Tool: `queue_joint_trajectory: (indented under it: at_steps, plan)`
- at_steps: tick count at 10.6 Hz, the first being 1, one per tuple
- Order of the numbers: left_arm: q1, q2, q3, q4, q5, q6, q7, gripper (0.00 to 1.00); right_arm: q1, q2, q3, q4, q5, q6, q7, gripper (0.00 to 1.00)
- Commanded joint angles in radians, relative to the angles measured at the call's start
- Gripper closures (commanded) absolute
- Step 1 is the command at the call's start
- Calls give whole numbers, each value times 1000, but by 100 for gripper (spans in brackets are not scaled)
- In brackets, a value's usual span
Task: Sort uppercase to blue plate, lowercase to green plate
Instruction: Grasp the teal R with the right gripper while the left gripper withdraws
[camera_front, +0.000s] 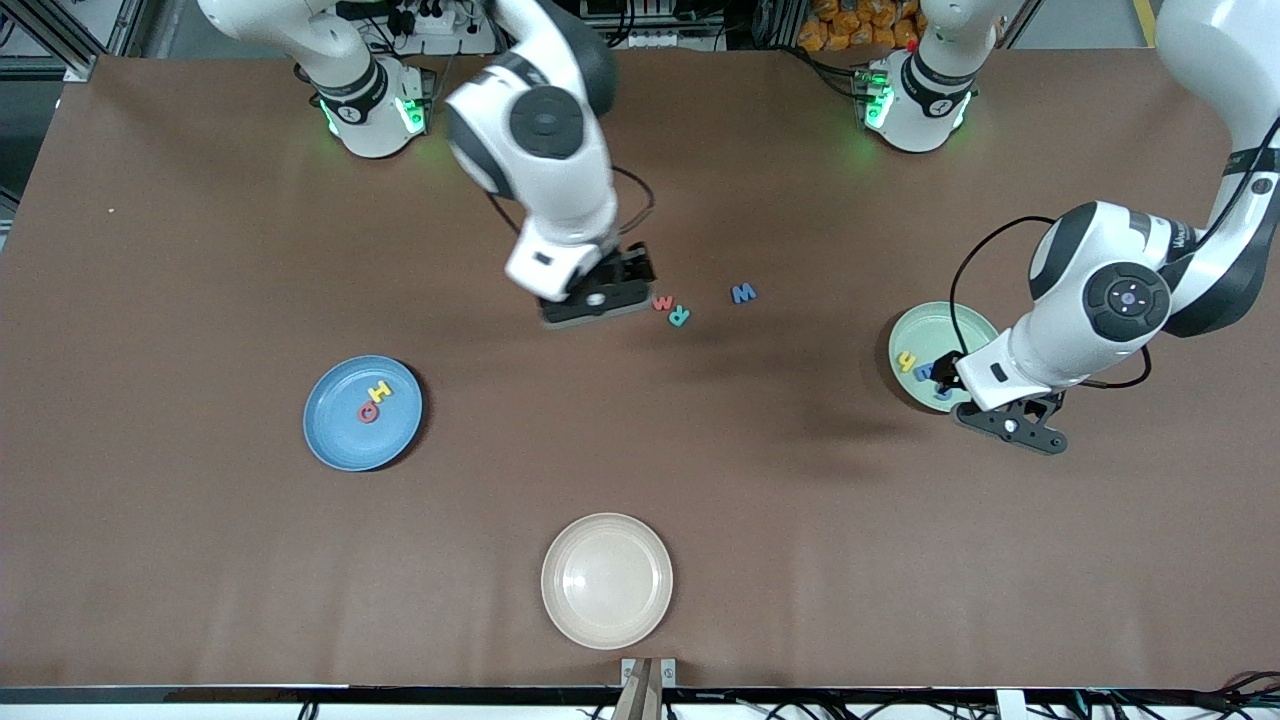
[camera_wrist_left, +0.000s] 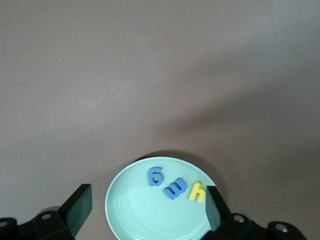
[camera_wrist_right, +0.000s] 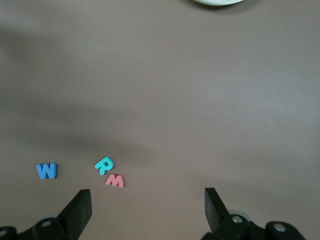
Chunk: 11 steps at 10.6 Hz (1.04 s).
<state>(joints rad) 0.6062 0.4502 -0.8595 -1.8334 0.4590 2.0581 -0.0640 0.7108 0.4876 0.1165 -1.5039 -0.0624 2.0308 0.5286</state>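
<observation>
Right gripper (camera_front: 598, 300) hovers open just beside the red w (camera_front: 662, 302) and teal R (camera_front: 679, 317), blue W (camera_front: 743, 293) at their three o'clock. Left gripper (camera_wrist_left: 149, 210), open, hangs over the green plate (camera_front: 925, 325); likely just released a lowercase letter.

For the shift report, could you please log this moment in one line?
left tool open over green plate | right tool open beside red w | teal R, blue W unsorted

Even, bright overhead light falls on the brown counter (camera_front: 200, 560). Soft shadows spread under both arms. Faint glare marks the cream plate (camera_front: 607, 580). Wrist views look slightly hazy; the front view is sharp.
</observation>
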Motion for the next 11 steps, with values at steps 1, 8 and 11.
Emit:
queue_joint_trajectory:
  at_steps: [1,8,11]
  plan:
    - [9,-12,-6,14,-31,-35,-26,0,41,117,-9,90,-33,70,-138,0]
    - [6,8,-18,-15,-63,-24,-108,0,94,253,-6,79,-11,150,-473,7]
    - [4,22,-18,-33,-109,13,-111,0,119,301,-6,79,29,219,-479,12]
